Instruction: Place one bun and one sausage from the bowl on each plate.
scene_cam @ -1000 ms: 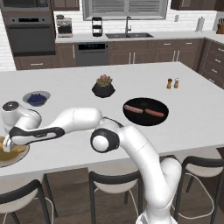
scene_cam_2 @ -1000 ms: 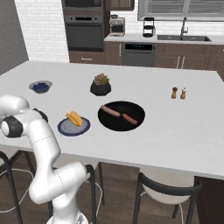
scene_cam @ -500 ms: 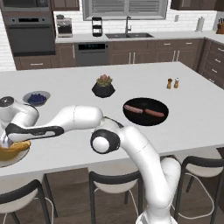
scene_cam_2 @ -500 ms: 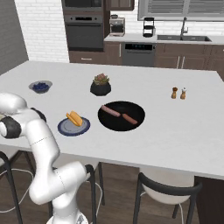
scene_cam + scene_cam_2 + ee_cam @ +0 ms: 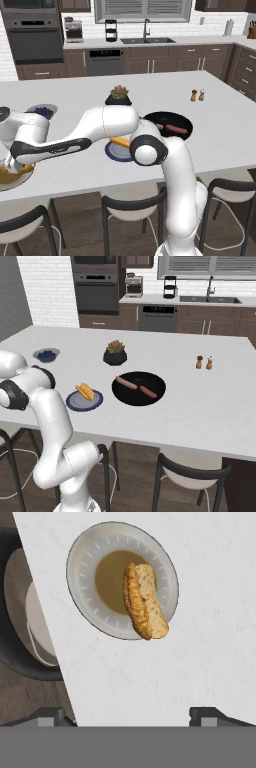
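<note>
At lower left of the left base view, the white arm reaches over a pale round plate (image 5: 11,178) at the white counter's (image 5: 220,130) near edge; a blue plate (image 5: 116,151) and the wide black bowl (image 5: 169,125) sit mid-frame. Centre of the right base view: two sausages (image 5: 136,387) lie diagonally in the bowl (image 5: 138,388), a golden bun (image 5: 85,391) on the blue plate (image 5: 84,401) beside it. Upper centre of the hand view: a browned split bun (image 5: 144,601) runs top to bottom, overhanging the plate's (image 5: 85,572) lower rim; gripper (image 5: 134,716) fingers spread wide, empty, bare counter around.

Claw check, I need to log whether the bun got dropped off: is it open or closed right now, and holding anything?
Claw: open, holding nothing; the bun lies on the grey plate below it.
</note>
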Controlling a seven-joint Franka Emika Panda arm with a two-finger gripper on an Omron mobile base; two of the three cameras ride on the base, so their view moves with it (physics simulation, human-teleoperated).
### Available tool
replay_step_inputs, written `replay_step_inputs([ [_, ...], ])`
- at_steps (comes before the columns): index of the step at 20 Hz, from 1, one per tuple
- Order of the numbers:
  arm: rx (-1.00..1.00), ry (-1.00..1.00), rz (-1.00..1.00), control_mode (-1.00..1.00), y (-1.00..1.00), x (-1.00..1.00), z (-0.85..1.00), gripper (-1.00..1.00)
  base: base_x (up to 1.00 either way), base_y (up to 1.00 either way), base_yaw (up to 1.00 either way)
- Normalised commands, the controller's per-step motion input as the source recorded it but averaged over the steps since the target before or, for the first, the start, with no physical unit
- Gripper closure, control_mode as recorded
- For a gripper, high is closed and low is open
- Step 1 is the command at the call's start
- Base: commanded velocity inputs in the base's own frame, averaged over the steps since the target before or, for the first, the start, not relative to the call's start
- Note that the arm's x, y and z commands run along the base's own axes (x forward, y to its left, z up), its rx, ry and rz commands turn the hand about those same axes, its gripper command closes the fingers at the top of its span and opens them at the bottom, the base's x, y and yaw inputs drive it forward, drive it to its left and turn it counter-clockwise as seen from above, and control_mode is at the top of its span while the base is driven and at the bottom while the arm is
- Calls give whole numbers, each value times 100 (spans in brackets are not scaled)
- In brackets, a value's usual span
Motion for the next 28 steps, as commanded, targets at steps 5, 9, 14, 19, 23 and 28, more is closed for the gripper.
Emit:
replay_step_inputs([
  [5, 0, 2, 0, -100, -100, -10, 33, -100, 0, 0, 0],
  [9, 0, 12, -1, -100, -100, 0, 48, -100, 0, 0, 0],
  [14, 0, 13, -13, -100, -100, 3, 40, -100, 0, 0, 0],
  [19, 1, 15, -26, -100, -100, 0, 22, -100, 0, 0, 0],
  [23, 11, 3, -24, -100, -100, -3, 0, -100, 0, 0, 0],
  [28, 11, -4, -17, -100, -100, -18, 12, -100, 0, 0, 0],
])
